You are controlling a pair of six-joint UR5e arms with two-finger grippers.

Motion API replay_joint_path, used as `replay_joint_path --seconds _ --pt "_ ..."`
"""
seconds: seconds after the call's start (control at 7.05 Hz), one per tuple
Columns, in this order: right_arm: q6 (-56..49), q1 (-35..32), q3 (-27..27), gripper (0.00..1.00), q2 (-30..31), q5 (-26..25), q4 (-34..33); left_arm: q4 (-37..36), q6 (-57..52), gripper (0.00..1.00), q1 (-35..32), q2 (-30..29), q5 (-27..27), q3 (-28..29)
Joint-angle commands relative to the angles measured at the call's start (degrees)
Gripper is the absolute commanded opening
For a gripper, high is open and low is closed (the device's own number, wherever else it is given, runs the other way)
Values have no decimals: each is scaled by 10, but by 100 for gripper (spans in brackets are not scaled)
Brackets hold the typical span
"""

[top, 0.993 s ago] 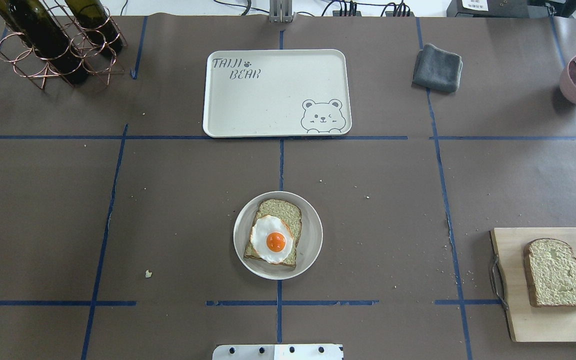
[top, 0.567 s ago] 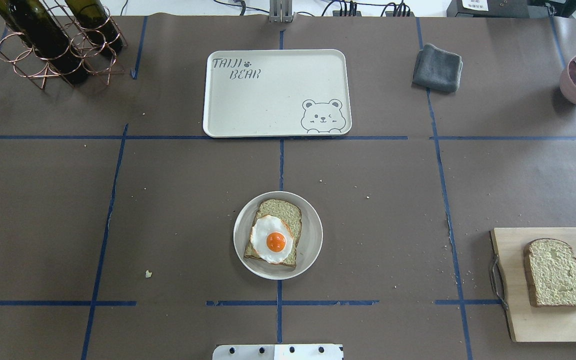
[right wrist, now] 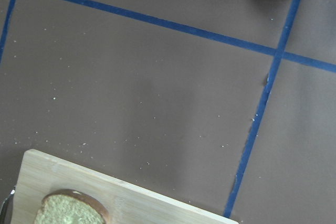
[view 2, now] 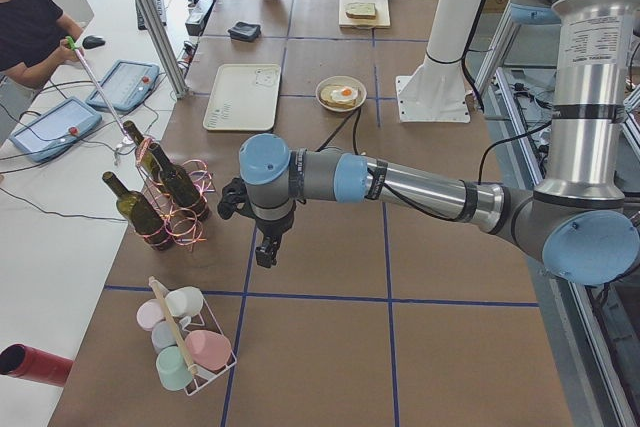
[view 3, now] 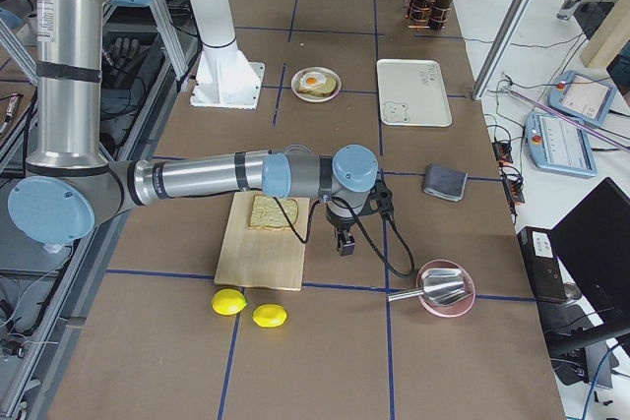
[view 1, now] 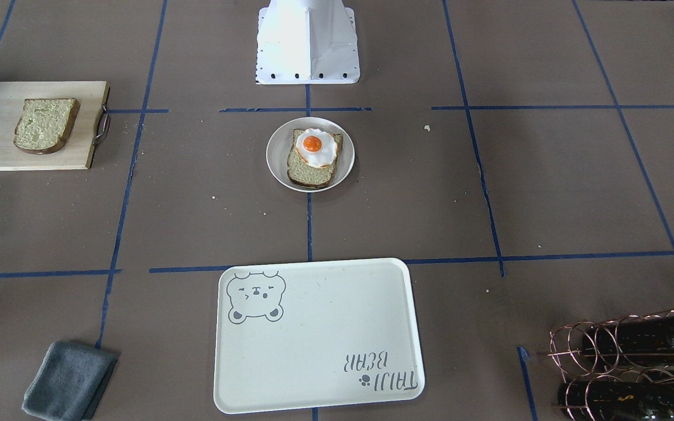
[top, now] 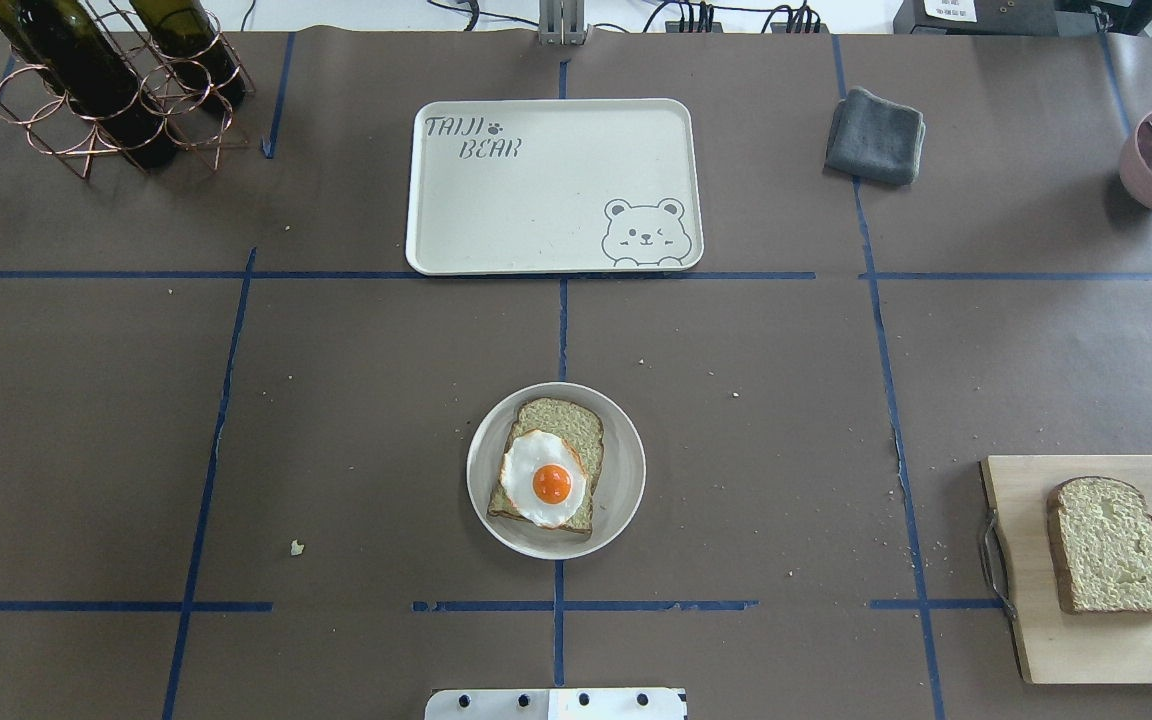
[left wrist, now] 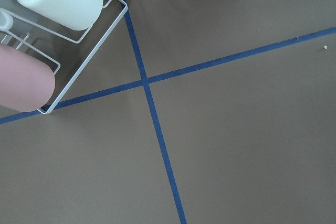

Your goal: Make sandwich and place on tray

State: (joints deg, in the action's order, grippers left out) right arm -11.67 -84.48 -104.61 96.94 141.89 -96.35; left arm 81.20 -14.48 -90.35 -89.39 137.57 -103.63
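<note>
An open-faced sandwich sits just below the middle of the overhead view: one bread slice (top: 570,418) lying flat on a round grey plate (top: 628,470), with a fried egg (top: 543,478) on top of it, yolk up. The second bread slice (top: 1111,545) lies apart, at the lower right of that view, flat on a wooden cutting board (top: 1066,650). The cream tray (top: 536,200) is at the upper middle, with nothing on it.

In the side view from the robot's right, the right gripper (view 3: 345,240) hangs above the table just past the board's edge, near the loose slice. The left gripper (view 2: 265,250) hangs over bare table beside a rack of wine bottles (view 2: 160,197), well away from the food. Whether either gripper's fingers are spread or closed cannot be told.

Judged from this layout, the topping step is in hand. The next move calls for the right gripper to shift over the board, pinch the slice by its crust edges, and lay it squarely on the egg.
</note>
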Motion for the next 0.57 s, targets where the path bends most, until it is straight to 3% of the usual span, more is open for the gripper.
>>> replay_joint_path --seconds 0.0,0.14,0.28,0.43 --pt "172 83 -7 100 73 17 199 37 3 100 3 0 19 3" --pt "346 149 -6 100 123 -5 373 37 3 100 3 0 19 2" --pt "458 209 -5 100 167 -50 497 37 2 100 3 0 18 1" --pt "514 251 -6 100 175 -68 526 38 2 100 3 0 18 1"
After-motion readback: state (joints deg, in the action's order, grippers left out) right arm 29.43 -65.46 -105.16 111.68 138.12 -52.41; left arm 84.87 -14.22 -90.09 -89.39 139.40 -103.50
